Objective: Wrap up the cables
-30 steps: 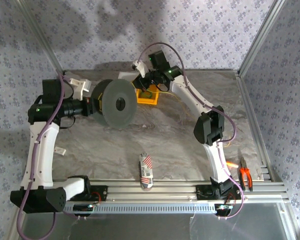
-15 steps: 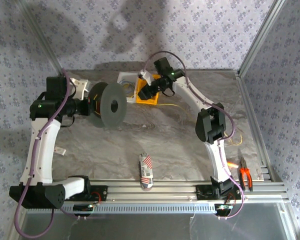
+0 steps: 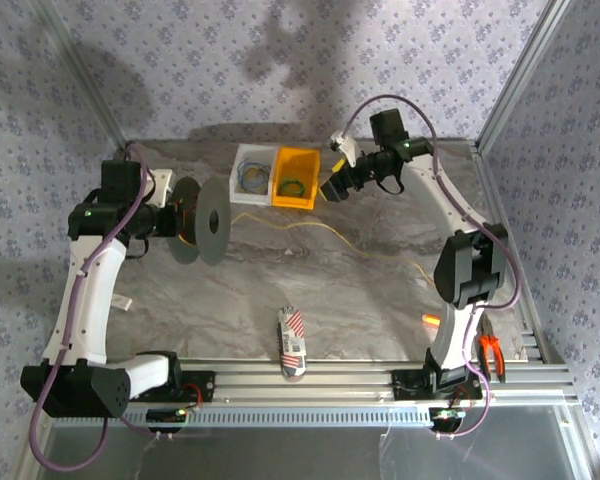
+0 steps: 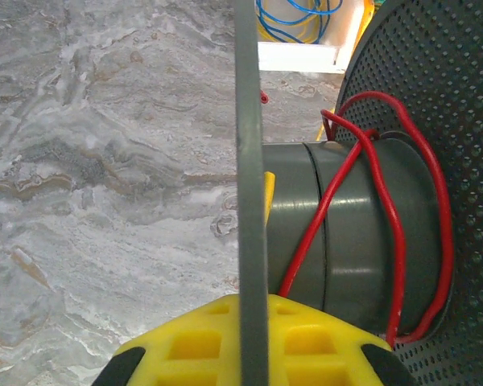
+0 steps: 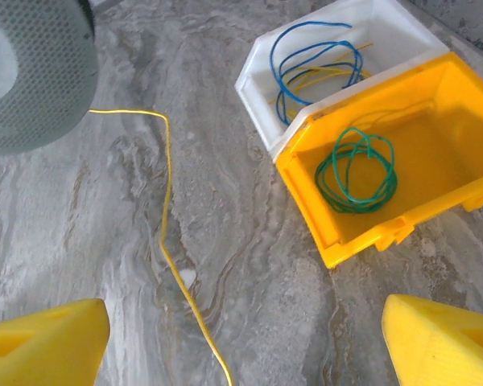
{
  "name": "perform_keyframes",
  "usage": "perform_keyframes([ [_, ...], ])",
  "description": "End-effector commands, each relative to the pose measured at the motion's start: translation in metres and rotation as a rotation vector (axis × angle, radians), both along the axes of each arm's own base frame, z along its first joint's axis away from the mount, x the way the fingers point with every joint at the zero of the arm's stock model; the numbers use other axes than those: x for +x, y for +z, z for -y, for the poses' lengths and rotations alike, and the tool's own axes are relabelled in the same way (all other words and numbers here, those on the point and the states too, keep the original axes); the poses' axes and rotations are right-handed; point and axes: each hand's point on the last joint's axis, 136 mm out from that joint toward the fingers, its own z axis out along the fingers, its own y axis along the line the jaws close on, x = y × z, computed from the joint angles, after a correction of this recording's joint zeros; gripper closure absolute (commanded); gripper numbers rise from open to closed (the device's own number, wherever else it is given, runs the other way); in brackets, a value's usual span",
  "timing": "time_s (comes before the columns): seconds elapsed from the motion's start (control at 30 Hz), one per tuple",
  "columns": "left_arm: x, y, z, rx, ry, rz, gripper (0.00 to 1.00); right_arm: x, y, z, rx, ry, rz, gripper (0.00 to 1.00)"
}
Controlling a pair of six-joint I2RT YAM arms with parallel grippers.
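At 9 o'clock on the marbled grey desk (image 3: 280, 290), the left gripper (image 3: 168, 220) has its fingers pressed together on one thin flange of the perforated grey plastic spool (image 3: 220, 235), which stands on edge. A red wire (image 4: 324, 211) lies loosely round the hub. The thin yellow cable (image 3: 325, 229) lies slack on the desk and runs from the spool towards 4 o'clock. Whether its end is fixed at the hub cannot be told.

The right gripper (image 3: 332, 188) hovers near 1 o'clock with fingers spread wide and nothing between them. The yellow cable passes beneath it in the right wrist view.

Judgement: the step in hand is to take up the cable for winding. Recommendations:
- Lower squarely over the strand so it sits midway between the fingers.
- Pinch close to the spool to keep slack short.
- Feed under light, even tension between the flanges.
- Keep clear of the white plastic bin (image 5: 256, 80) and yellow plastic bin (image 5: 310, 193) at 12 o'clock.
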Motion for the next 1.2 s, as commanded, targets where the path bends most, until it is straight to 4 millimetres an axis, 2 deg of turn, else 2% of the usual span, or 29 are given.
perform_keyframes([
  [0.0,0.010,0.017,0.001,-0.019,0.009,0.074,1.00,-0.034,-0.043,-0.004,-0.077,0.100,-0.085,0.11],
  [0.1,0.010,0.015,0.001,-0.021,0.009,0.072,1.00,-0.041,-0.082,-0.008,-0.151,0.107,-0.123,0.12],
  [0.2,0.010,0.015,0.003,-0.026,0.006,0.070,1.00,-0.044,-0.106,-0.015,-0.172,0.118,-0.157,0.12],
  [0.33,0.010,0.018,0.003,-0.029,0.003,0.077,1.00,-0.050,-0.129,-0.025,-0.208,0.142,-0.188,0.13],
  [0.47,0.009,0.019,0.005,-0.037,-0.002,0.079,1.00,-0.040,-0.158,-0.025,-0.311,0.098,-0.173,0.13],
  [0.57,0.008,0.018,0.005,-0.035,-0.005,0.078,1.00,-0.037,-0.167,-0.028,-0.316,0.089,-0.176,0.15],
  [0.67,0.007,0.019,0.005,-0.034,-0.007,0.080,1.00,-0.036,-0.173,-0.032,-0.313,0.094,-0.186,0.21],
  [0.73,0.007,0.019,0.005,-0.033,-0.007,0.081,1.00,-0.036,-0.174,-0.033,-0.318,0.088,-0.199,0.31],
  [0.77,0.006,0.019,0.004,-0.033,-0.007,0.081,1.00,-0.034,-0.174,-0.032,-0.322,0.080,-0.203,0.41],
  [0.8,0.006,0.019,0.004,-0.031,-0.007,0.080,1.00,-0.033,-0.174,-0.031,-0.324,0.076,-0.204,0.58],
  [0.83,0.006,0.019,0.004,-0.030,-0.009,0.081,1.00,-0.030,-0.172,-0.030,-0.333,0.067,-0.196,0.84],
  [0.87,0.006,0.019,0.004,-0.029,-0.010,0.081,1.00,-0.026,-0.170,-0.028,-0.348,0.052,-0.181,1.00],
  [1.03,0.004,0.019,0.006,-0.035,-0.016,0.080,1.00,-0.003,-0.148,-0.019,-0.395,-0.002,-0.107,1.00],
  [1.17,0.002,0.022,0.012,-0.058,-0.047,0.091,1.00,0.024,-0.115,-0.017,-0.400,-0.071,-0.050,1.00],
])
